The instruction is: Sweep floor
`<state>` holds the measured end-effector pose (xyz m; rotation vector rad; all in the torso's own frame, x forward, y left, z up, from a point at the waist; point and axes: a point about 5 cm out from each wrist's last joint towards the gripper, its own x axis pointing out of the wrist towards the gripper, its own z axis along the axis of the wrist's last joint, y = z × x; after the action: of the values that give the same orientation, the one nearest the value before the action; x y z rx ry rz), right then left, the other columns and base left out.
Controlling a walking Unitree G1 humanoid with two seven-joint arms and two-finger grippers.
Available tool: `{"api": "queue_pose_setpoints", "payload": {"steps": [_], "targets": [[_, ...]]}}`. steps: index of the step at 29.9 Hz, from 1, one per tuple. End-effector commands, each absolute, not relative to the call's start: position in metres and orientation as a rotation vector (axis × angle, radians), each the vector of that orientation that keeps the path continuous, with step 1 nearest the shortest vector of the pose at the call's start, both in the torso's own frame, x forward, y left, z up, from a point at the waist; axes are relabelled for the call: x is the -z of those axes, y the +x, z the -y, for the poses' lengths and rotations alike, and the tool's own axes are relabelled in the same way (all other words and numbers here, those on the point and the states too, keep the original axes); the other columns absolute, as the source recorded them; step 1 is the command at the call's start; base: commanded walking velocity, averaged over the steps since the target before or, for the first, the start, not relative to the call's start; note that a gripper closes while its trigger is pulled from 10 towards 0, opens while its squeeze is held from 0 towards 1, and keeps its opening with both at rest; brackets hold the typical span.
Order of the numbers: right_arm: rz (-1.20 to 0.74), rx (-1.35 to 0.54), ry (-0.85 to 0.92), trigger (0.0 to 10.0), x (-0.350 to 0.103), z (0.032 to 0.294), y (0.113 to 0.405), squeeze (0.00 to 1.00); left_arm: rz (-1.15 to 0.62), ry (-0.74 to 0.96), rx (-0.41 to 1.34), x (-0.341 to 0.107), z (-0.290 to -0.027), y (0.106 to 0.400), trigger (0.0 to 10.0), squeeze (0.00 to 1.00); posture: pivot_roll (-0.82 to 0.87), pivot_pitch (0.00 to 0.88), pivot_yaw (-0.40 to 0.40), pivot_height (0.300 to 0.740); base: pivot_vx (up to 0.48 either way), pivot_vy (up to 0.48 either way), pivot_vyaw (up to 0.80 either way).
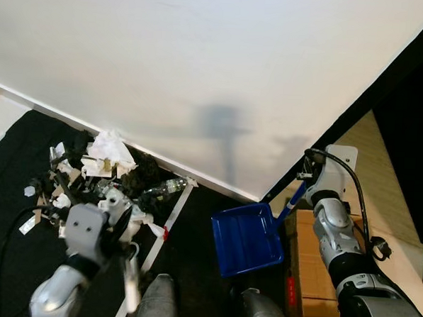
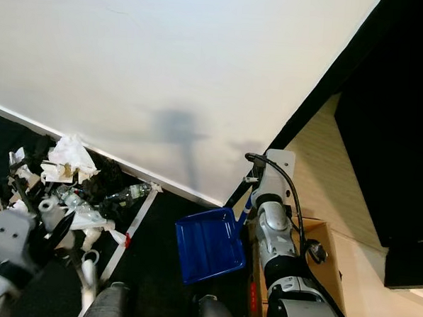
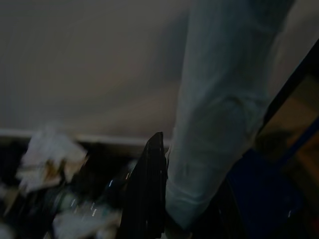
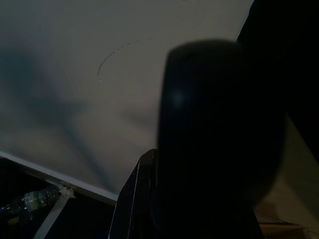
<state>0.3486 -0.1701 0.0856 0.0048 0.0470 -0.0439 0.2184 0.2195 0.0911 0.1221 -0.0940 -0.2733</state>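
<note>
My left gripper (image 1: 125, 257) clenched the pale broom handle (image 3: 219, 114), right gripper (image 1: 304, 185) gripped the blue dustpan (image 1: 246, 238) handle, trash pile (image 1: 100, 177) sat against the wall's baseboard; risk: dustpan well apart, sweep could scatter debris.

Black floor mat (image 1: 193, 243): heap of litter (image 1: 100, 177) — crumpled paper, plastic bottle (image 1: 164, 188), dark scraps — against the white wall's base; blue dustpan (image 1: 246, 238) lying well apart from it.
</note>
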Motion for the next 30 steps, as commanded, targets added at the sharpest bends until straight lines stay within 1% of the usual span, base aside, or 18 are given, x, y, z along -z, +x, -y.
{"api": "queue_pose_setpoints", "payload": {"steps": [1, 6, 9, 16, 18, 21, 22, 24, 25, 28, 29, 30], "targets": [[-0.161, 0.014, 0.047, 10.0, -0.058, 0.162, 0.334, 0.0, 0.17, 0.037, 0.309, -0.099, -0.2, 0.222, 10.0, 0.0, 0.23, 0.29, -0.112, 0.74, 0.0, 0.0, 0.0], [-0.172, 0.009, 0.141, 10.0, -0.055, 0.152, 0.333, 0.0, 0.229, -0.025, 0.353, -0.111, -0.18, 0.241, 10.0, 0.0, 0.24, 0.276, -0.102, 0.74, 0.0, 0.0, 0.0], [-0.167, 0.02, 0.182, 10.0, -0.058, 0.151, 0.336, 0.0, 0.26, -0.056, 0.373, -0.12, -0.174, 0.248, 10.0, 0.0, 0.24, 0.266, -0.097, 0.74, 0.0, 0.0, 0.0], [-0.131, 0.044, 0.21, 10.0, -0.068, 0.156, 0.343, 0.0, 0.294, -0.047, 0.384, -0.134, -0.177, 0.253, 10.0, 0.0, 0.25, 0.256, -0.089, 0.74, 0.0, 0.0, 0.0], [-0.116, 0.042, 0.197, 10.0, -0.072, 0.156, 0.345, 0.0, 0.305, -0.006, 0.375, -0.141, -0.19, 0.25, 10.0, 0.0, 0.25, 0.249, -0.082, 0.74, 0.0, 0.0, 0.0], [-0.117, 0.043, 0.192, 10.0, -0.072, 0.156, 0.345, 0.0, 0.307, 0.001, 0.371, -0.144, -0.194, 0.249, 10.0, 0.0, 0.25, 0.249, -0.082, 0.74, 0.0, 0.0, 0.0], [-0.12, 0.041, 0.187, 10.0, -0.071, 0.156, 0.345, 0.0, 0.313, 0.014, 0.364, -0.147, -0.199, 0.247, 10.0, 0.0, 0.25, 0.248, -0.078, 0.74, 0.0, 0.0, 0.0], [-0.129, 0.023, 0.159, 10.0, -0.068, 0.153, 0.342, 0.0, 0.327, 0.054, 0.339, -0.16, -0.219, 0.237, 10.0, 0.0, 0.26, 0.25, -0.078, 0.74, 0.0, 0.0, 0.0], [-0.129, 0.023, 0.159, 10.0, -0.068, 0.153, 0.342, 0.0, 0.327, 0.054, 0.339, -0.16, -0.219, 0.237, 10.0, 0.0, 0.26, 0.25, -0.078, 0.74, 0.0, 0.0, 0.0], [-0.141, 0.013, 0.145, 10.0, -0.063, 0.152, 0.339, 0.0, 0.323, 0.081, 0.314, -0.166, -0.233, 0.229, 10.0, 0.0, 0.27, 0.251, -0.08, 0.74, 0.0, 0.0, 0.0], [-0.142, 0.003, 0.135, 10.0, -0.062, 0.151, 0.338, 0.0, 0.288, 0.099, 0.311, -0.16, -0.237, 0.222, 10.0, 0.0, 0.28, 0.253, -0.084, 0.74, 0.0, 0.0, 0.0], [-0.142, 0.003, 0.135, 10.0, -0.062, 0.151, 0.338, 0.0, 0.288, 0.099, 0.311, -0.16, -0.237, 0.222, 10.0, 0.0, 0.28, 0.253, -0.084, 0.74, 0.0, 0.0, 0.0]]}}
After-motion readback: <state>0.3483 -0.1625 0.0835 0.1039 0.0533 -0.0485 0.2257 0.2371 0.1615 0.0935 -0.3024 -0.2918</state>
